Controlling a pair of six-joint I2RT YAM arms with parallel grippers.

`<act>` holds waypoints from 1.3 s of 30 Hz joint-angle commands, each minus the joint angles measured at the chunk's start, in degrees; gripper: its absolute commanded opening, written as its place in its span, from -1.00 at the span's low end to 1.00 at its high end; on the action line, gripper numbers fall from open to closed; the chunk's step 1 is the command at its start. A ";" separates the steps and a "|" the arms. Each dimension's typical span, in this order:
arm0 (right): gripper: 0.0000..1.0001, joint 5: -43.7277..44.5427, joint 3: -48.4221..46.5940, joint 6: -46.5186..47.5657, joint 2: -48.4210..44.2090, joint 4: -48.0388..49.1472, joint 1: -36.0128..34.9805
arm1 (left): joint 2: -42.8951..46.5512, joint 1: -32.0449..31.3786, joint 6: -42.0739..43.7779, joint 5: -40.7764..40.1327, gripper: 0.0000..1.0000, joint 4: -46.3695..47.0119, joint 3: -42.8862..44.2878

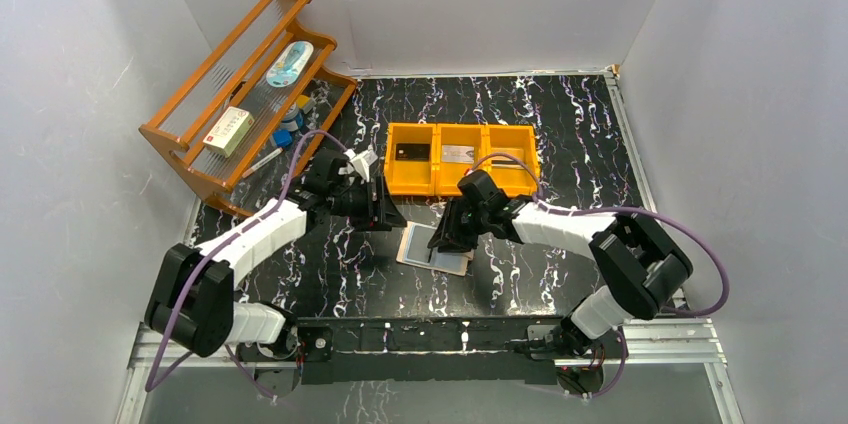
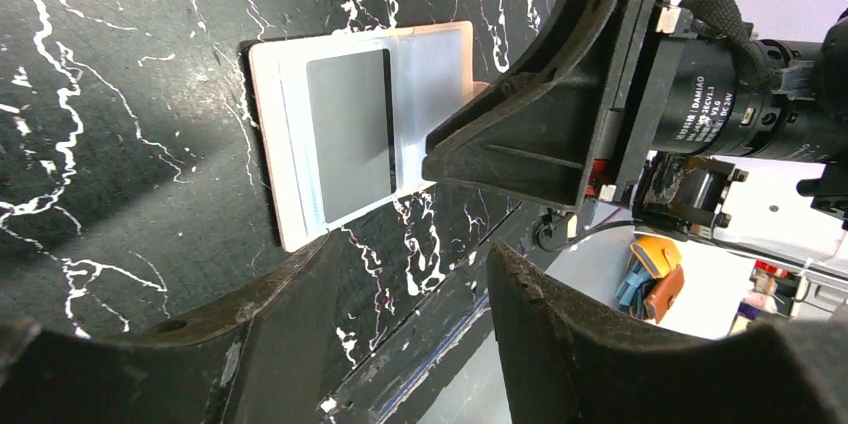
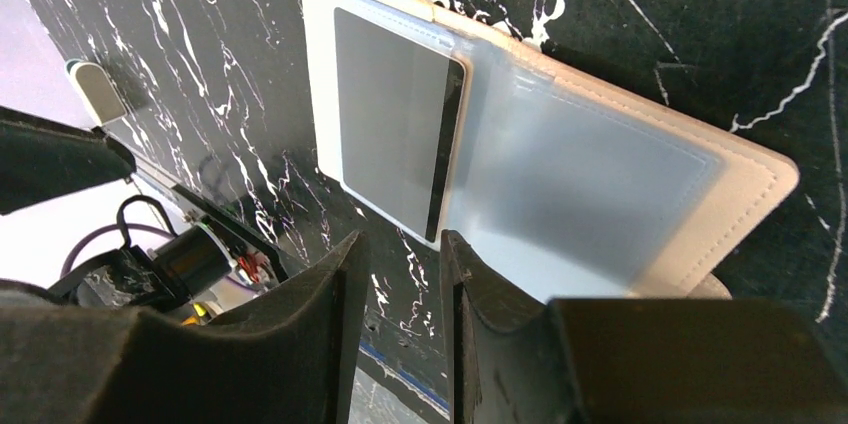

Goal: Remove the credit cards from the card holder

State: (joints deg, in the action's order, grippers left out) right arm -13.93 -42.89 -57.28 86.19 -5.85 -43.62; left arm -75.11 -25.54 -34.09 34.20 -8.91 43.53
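The card holder (image 1: 418,244) lies open and flat on the black marbled table, its clear sleeve panels facing up. In the right wrist view one grey credit card (image 3: 390,134) with a dark stripe sits in the left sleeve of the card holder (image 3: 600,174). My right gripper (image 3: 402,239) hovers at the holder's near edge, jaws a narrow gap apart with only table between them. My left gripper (image 2: 410,249) is open and empty, just off the corner of the card holder (image 2: 290,144). The right gripper's finger (image 2: 520,134) covers the holder's other half there.
An orange three-compartment tray (image 1: 436,184) stands just behind the holder, with a dark card (image 1: 411,152) and a silvery card (image 1: 458,154) in it. A wooden rack (image 1: 190,139) with boxes stands at the back left. White walls close in three sides.
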 commanded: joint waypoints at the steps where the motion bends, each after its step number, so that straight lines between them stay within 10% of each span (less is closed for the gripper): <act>1: -0.21 -0.76 -0.47 -2.34 1.64 3.74 0.24 | -1.85 -1.27 -0.89 4.08 0.06 0.65 0.62; 39: -0.44 -1.83 3.20 -6.39 6.93 14.81 1.82 | -20.34 -9.04 2.91 -0.05 -0.58 0.80 1.77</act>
State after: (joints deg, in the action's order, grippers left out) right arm -14.20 -39.29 -64.18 92.75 6.81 -41.78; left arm -95.61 -33.85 -31.70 35.03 -7.16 46.92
